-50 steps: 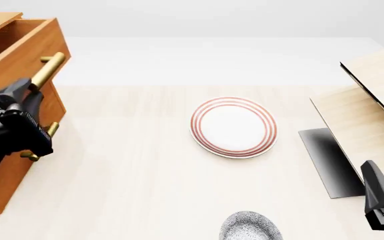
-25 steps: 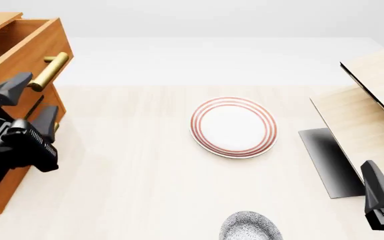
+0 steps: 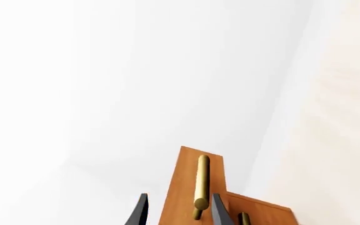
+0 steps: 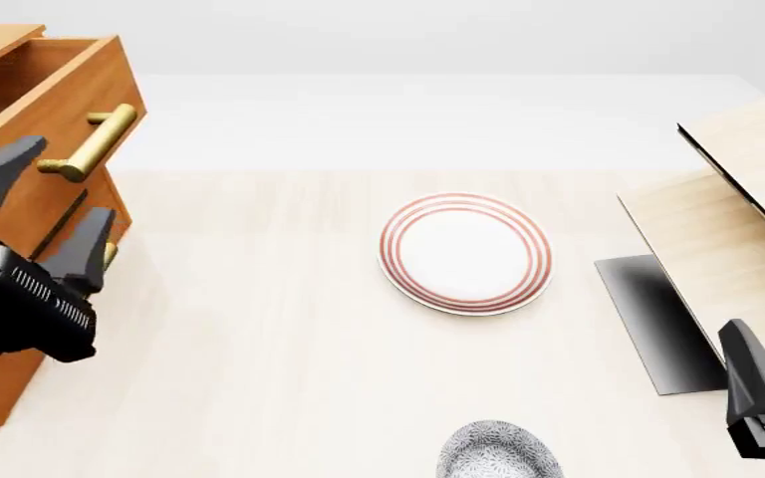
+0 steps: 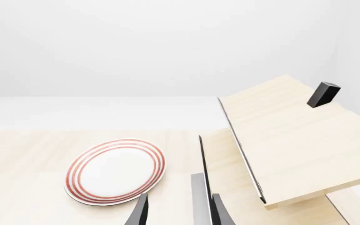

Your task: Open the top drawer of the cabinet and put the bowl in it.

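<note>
The cabinet [image 4: 4,396] stands at the table's left edge. Its top drawer [image 4: 53,105] is pulled out, and the brass handle [image 4: 91,140] is free. My left gripper [image 4: 44,209] is open just in front of and below that handle, touching nothing. The left wrist view shows the drawer front [image 3: 186,187] and handle [image 3: 202,180] beyond the spread fingertips [image 3: 141,212]. The speckled bowl [image 4: 497,452] sits at the near table edge, partly cut off. My right gripper [image 5: 178,213] is open and empty at the near right, away from the bowl.
A white plate with red rings [image 4: 465,252] lies mid-table, also in the right wrist view [image 5: 116,170]. A pale wood structure with a black edge [image 4: 728,224] fills the right side, with a dark panel [image 4: 651,324] at its foot. A lower drawer handle [image 3: 245,219] shows.
My left gripper has opened, let go of the top drawer's handle and backed away toward the near side. The drawer stays pulled out. The right arm has not moved.
</note>
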Motion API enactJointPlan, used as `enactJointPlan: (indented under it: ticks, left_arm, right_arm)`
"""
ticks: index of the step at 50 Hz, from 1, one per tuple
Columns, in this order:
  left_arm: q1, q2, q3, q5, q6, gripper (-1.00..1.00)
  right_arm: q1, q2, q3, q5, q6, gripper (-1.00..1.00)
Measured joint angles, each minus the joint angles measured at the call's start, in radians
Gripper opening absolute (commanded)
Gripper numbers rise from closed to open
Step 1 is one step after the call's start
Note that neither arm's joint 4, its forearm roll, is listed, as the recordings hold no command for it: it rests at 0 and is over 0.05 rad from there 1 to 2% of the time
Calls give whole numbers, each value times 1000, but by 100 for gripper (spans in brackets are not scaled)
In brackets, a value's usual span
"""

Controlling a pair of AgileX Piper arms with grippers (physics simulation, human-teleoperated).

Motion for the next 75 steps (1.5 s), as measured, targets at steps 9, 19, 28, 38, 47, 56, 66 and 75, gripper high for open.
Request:
enactJointPlan:
  ticks: [9,19,28,38,47,56,66,75]
  left_arm:
    - [28,-108,-55,180,-128,100]
    - [61,-162,-129,344,-279,100]
    - [98,-180,-223,491,-433,100]
    - [147,-199,-344,648,-608,100]
    - [196,-191,-468,789,-762,100]
    - [222,-124,-608,916,-932,100]
    - [230,29,-758,1032,-1091,100]
    - [227,156,-888,1132,-1194,100]
  right_arm:
    - [0,0,0,0,0,100]
    - [0,0,0,0,0,100]
    - [0,0,0,0,0,100]
    - [0,0,0,0,0,100]
    - [0,0,0,0,0,100]
    - [0,0,0,0,0,100]
    - [0,0,0,0,0,100]
    - [0,0,0,0,0,100]
